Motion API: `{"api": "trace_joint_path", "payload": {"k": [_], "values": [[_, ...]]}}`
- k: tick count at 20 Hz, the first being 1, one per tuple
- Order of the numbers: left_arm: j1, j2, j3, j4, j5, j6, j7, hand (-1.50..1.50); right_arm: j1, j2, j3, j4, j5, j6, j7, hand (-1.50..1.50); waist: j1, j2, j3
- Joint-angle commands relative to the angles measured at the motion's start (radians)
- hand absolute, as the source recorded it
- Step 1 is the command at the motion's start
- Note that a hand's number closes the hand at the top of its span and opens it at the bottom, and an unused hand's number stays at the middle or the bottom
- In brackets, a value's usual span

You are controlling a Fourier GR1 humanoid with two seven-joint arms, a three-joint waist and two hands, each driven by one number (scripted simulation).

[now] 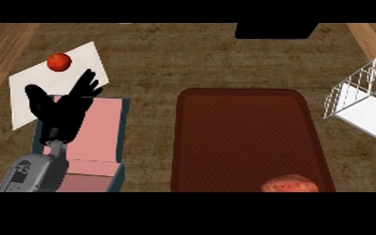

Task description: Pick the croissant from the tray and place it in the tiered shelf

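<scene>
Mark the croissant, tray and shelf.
croissant (291,184), head view, its top.
tray (242,129), head view, bare middle.
shelf (351,95), head view, white wire side.

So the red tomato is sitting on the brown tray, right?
Not quite. The head view shows the red tomato sitting on the white sheet at the counter's left, not on the brown tray.

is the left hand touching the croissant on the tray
Apart. The head view shows the left hand open at the left over the pink box, while the croissant lies on the tray's near right corner.
</scene>
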Motion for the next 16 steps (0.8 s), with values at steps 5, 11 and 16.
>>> {"api": "trace_joint_path", "payload": {"k": [5, 11, 16], "values": [[0.096, -0.002, -0.017, 0.101, -0.010, -0.014, 0.015, 0.00, -0.112, 0.015, -0.145, 0.053, -0.129, -0.059, 0.022, -1.50, -0.007, 0.013, -0.015], [0.152, -0.009, -0.032, 0.064, -0.016, -0.002, 0.005, 0.00, -0.074, -0.038, -0.239, 0.090, -0.102, -0.151, -0.003, -1.50, -0.017, 0.011, -0.015], [0.145, 0.003, -0.020, 0.039, -0.004, 0.020, 0.045, 0.00, -0.031, -0.134, -0.324, 0.118, -0.061, -0.211, 0.041, -1.50, -0.034, 0.006, -0.014]]}}
